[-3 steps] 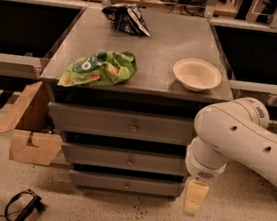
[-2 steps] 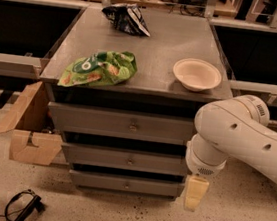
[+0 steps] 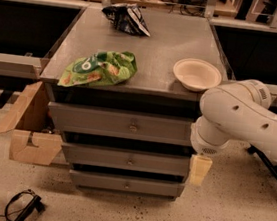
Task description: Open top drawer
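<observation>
The top drawer (image 3: pixel 102 121) is the widest grey front under the table top, with a small metal knob (image 3: pixel 133 127) at its centre. Its front sits about flush under the table edge. My gripper (image 3: pixel 199 170) hangs below the white arm (image 3: pixel 243 118) at the right end of the drawer stack. It is level with the middle drawer (image 3: pixel 97 156), below and to the right of the top drawer's knob, and not touching it.
On the grey table top (image 3: pixel 162 40) lie a green chip bag (image 3: pixel 99 68), a dark chip bag (image 3: pixel 125 18) and a cream bowl (image 3: pixel 197 74). The bottom drawer (image 3: pixel 125 183) is narrowest. An open cardboard box (image 3: pixel 30 129) stands at the left, and a black cable (image 3: pixel 21 206) lies on the floor.
My arm and gripper have moved toward the drawers, at about the same height. The drawers have not moved.
</observation>
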Robot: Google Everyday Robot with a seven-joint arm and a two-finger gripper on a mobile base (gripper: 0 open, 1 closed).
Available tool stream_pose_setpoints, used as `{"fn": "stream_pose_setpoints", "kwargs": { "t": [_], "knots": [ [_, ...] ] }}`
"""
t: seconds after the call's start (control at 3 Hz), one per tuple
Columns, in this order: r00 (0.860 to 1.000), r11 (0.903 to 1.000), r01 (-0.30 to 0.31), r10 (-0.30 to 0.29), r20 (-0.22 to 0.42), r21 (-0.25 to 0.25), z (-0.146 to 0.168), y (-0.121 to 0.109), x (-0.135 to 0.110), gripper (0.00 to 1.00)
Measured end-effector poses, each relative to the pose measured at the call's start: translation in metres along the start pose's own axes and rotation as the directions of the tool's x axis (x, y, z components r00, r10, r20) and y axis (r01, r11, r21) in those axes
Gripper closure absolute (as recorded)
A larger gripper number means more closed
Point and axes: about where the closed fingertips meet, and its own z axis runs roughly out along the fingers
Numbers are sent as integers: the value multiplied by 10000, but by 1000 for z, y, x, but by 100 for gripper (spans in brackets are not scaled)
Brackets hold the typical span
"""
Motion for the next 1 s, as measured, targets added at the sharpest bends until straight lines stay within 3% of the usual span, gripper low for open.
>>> {"fn": "stream_pose_setpoints", "kwargs": {
  "t": [0.67,1.0],
  "knots": [
    [9970,9969,533,-499,-598,576,10,-64,7,0],
    [9949,9965,742,-714,-706,374,25,-83,3,0]
  ]
}}
